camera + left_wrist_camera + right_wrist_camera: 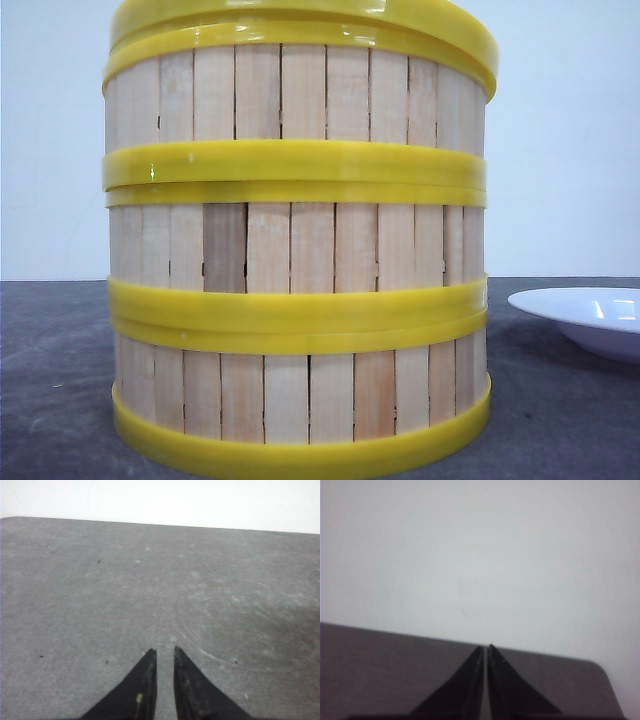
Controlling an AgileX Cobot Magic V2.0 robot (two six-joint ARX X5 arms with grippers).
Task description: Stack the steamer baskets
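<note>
Three steamer baskets stand stacked in one column close to the front camera: the bottom one on the dark table, the middle one on it, and the top one above. All have pale wooden slats and yellow rims. A yellow rim caps the stack; I cannot tell whether it belongs to a lid. Neither gripper shows in the front view. My left gripper hangs shut over bare grey table, holding nothing. My right gripper is shut and empty, pointing past the table's far edge at a white wall.
A white plate sits on the table to the right of the stack, partly cut off by the frame. The grey tabletop carries faint circular scuff marks. A rounded table corner shows in the right wrist view.
</note>
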